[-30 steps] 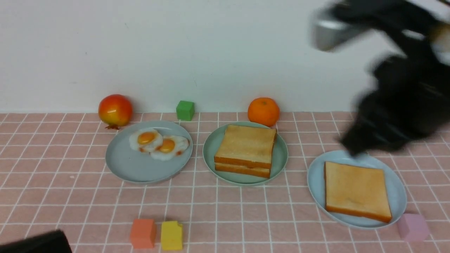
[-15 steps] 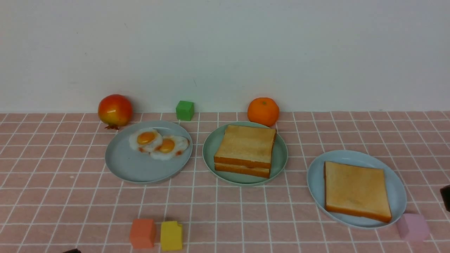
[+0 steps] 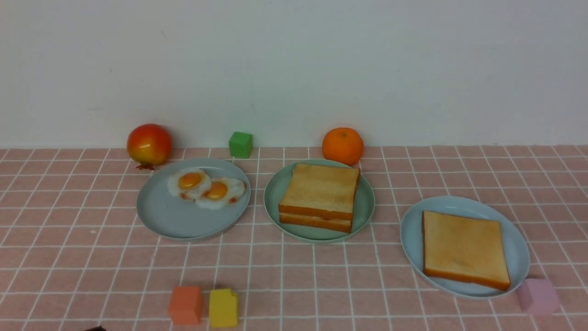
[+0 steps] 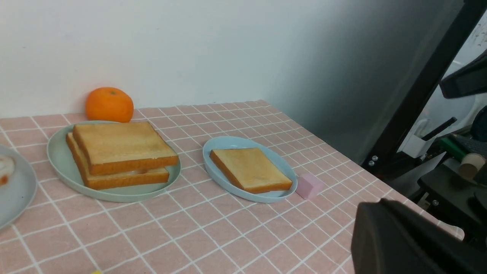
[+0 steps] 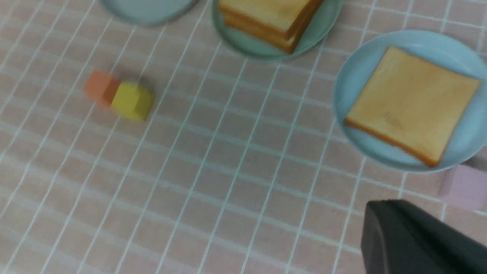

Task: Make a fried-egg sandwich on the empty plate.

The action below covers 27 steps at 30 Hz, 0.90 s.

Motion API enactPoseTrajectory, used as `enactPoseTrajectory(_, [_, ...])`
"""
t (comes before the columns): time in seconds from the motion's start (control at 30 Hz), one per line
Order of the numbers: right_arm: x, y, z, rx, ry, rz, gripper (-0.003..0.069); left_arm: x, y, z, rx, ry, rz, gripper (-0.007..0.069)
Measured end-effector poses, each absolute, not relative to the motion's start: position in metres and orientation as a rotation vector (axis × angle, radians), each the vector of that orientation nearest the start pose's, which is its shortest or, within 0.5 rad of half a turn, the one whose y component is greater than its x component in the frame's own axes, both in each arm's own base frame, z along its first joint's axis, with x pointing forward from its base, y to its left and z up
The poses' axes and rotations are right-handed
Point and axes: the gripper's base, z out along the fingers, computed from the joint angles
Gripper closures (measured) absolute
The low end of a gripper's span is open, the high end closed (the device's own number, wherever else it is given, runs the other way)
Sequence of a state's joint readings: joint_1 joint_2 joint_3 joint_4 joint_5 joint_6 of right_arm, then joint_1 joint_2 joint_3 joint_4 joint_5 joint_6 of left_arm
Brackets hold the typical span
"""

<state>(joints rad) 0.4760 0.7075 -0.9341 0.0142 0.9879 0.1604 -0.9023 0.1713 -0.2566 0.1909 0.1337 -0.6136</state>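
Sandwich (image 3: 319,197) on mint-green plate (image 3: 365,207), both pincers clear.

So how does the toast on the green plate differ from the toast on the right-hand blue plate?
The toast on the green plate is a sandwich: two slices stacked, with a sliver of white showing between them. The single slice lies alone and flat on the blue plate. The sandwich sits mid-table just in front of the orange; the single slice sits nearer the front right, beside a pink block. Both are square, golden-brown, with darker crusts.
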Motion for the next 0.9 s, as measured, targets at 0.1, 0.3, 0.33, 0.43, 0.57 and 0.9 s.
enactPoseTrajectory(0.1, [0.094, 0.031, 0.339, -0.225, 2.109, 0.278, 0.0666, 0.041, -0.048, 0.277, 0.363, 1.584, -1.024, 0.0613])
enactPoseTrajectory(0.3, [0.067, 0.01, 0.241, -0.092, 1.891, 0.099, 0.0666, 0.041, -0.048, 0.277, 0.364, 1.588, -1.021, 0.0613])
enactPoseTrajectory(0.33, [0.065, 0.009, 0.226, -0.073, 1.868, 0.087, 0.0666, 0.041, -0.048, 0.277, 0.364, 1.588, -1.021, 0.0613])
enactPoseTrajectory(0.43, [0.059, 0.006, 0.186, -0.013, 1.806, 0.081, 0.0666, 0.041, -0.048, 0.277, 0.364, 1.588, -1.021, 0.0613])
enactPoseTrajectory(0.57, [0.054, 0.006, 0.176, -0.012, 1.821, 0.072, 0.0666, 0.041, -0.048, 0.277, 0.364, 1.588, -1.022, 0.0613])
enactPoseTrajectory(0.9, [0.052, 0.003, 0.171, 0.103, 1.886, 0.112, 0.0664, 0.041, -0.048, 0.277, 0.369, 1.587, -1.014, 0.0612])
